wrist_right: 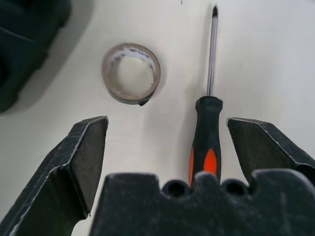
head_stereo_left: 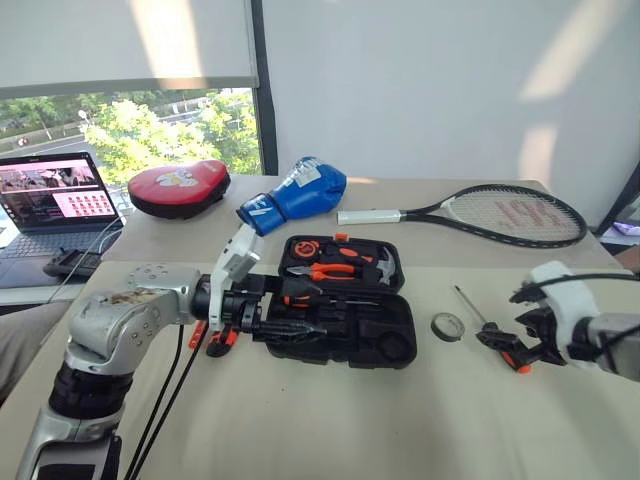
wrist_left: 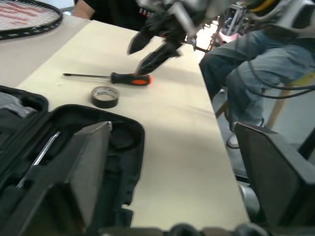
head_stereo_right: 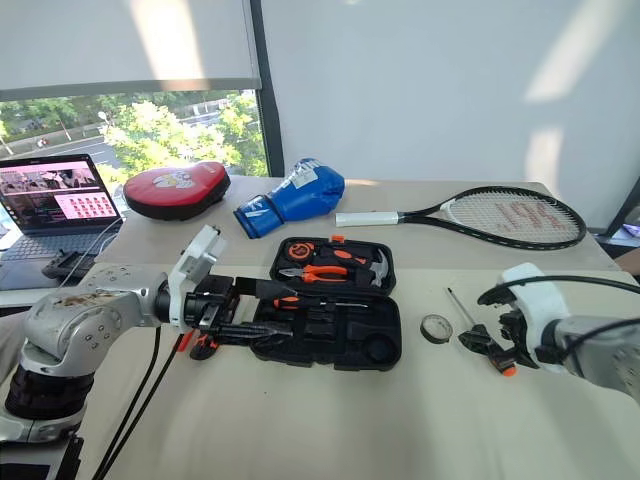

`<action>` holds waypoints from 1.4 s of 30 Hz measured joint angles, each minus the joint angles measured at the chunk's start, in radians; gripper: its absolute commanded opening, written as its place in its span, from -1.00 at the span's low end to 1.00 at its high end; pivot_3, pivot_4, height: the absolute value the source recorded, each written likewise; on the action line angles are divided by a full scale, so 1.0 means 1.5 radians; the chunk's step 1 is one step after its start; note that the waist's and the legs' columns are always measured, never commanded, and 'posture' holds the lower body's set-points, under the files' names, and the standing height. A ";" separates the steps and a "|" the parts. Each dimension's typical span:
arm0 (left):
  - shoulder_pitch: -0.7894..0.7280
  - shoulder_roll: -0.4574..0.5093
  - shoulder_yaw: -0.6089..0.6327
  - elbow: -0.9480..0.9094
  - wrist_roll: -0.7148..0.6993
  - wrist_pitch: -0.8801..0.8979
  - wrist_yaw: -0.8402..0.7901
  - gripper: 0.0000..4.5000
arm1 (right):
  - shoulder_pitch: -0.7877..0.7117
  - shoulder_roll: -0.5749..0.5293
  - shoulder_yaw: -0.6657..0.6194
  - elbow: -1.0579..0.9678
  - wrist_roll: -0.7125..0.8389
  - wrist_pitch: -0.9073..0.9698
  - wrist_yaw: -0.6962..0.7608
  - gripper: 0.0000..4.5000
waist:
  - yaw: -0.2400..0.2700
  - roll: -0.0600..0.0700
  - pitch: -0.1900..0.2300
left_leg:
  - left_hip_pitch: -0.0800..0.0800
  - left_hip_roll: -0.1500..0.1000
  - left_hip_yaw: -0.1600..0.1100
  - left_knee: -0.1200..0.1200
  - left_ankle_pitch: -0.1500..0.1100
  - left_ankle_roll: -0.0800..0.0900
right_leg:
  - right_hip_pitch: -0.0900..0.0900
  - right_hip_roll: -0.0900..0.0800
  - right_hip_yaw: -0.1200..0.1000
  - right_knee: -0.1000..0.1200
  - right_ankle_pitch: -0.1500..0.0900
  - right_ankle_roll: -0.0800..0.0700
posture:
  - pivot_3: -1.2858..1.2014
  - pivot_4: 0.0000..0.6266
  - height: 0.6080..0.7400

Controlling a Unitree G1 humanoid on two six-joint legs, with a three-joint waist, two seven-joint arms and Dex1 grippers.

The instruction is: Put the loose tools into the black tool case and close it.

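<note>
Right gripper (wrist_right: 167, 162) gapes wide over the screwdriver (wrist_right: 206, 132) lying beside the tape roll (wrist_right: 131, 73), right of the open tool case (head_stereo_left: 345, 300); off-centre closing could roll the handle away.

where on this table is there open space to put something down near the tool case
Bare tabletop lies in front of the open black tool case, and between the case and the tape roll. It's crowded around the screwdriver, where the right gripper hovers with jaws open.

Head stereo; close wrist views.
</note>
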 measured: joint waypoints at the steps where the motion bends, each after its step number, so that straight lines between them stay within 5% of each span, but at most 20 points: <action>1: 0.001 -0.004 0.000 -0.004 -0.006 0.003 0.009 0.89 | -0.013 0.005 0.022 0.032 -0.026 -0.010 0.013 0.88 | 0.000 0.000 0.000 | 0.000 0.000 0.000 0.000 0.000 0.000 | 0.000 0.000 0.000 0.000 0.000 0.000 | 0.03 -0.52 1.00; 6: 0.006 -0.021 0.000 -0.029 -0.033 0.022 0.066 0.91 | -0.107 0.050 0.150 0.248 -0.197 -0.129 0.142 0.21 | -0.005 0.000 0.001 | 0.001 -0.001 0.001 0.000 0.001 -0.001 | 0.001 0.000 0.001 0.000 0.000 0.002 | 0.03 -0.52 1.00; 12: 0.006 -0.029 -0.001 -0.034 -0.044 0.024 0.114 0.91 | -0.104 0.073 0.126 0.334 -0.278 -0.245 0.233 -0.62 | -0.001 0.000 0.001 | 0.002 -0.001 0.001 0.000 0.001 -0.001 | 0.002 -0.001 0.001 0.000 0.000 0.003 | 0.03 -0.52 1.00; 19: 0.050 -0.045 0.015 -0.027 -0.025 -0.051 0.128 0.91 | 0.027 0.035 -0.014 0.050 -0.237 -0.264 0.314 -0.63 | -0.009 0.002 0.002 | 0.001 0.001 0.001 -0.001 0.002 -0.005 | -0.001 0.001 0.003 0.002 0.000 0.003 | 0.03 -0.52 1.00; 24: 0.117 0.029 0.062 -0.012 -0.020 -0.106 0.047 0.91 | -0.158 0.071 0.101 -0.077 -0.273 -0.256 0.385 -0.63 | -0.022 0.002 0.003 | 0.002 0.003 0.001 -0.002 0.003 -0.007 | -0.002 0.004 0.003 0.001 0.001 0.000 | 0.03 -0.52 1.00; 31: 0.211 0.114 0.162 -0.021 -0.068 -0.092 0.012 0.91 | -0.368 0.220 0.346 0.116 -0.464 -0.349 0.506 -0.63 | -0.009 0.000 0.005 | 0.000 0.002 0.000 -0.002 0.003 -0.007 | -0.003 0.003 0.000 0.002 0.002 -0.001 | 0.03 -0.52 1.00; 42: 0.312 0.145 0.235 -0.028 -0.067 -0.114 -0.004 0.91 | -0.445 0.355 0.414 0.282 -0.574 -0.414 0.602 -0.64 | -0.007 0.000 0.005 | -0.008 0.000 -0.001 -0.004 0.004 -0.008 | -0.010 0.003 -0.004 0.001 0.002 -0.001 | 0.03 -0.52 1.00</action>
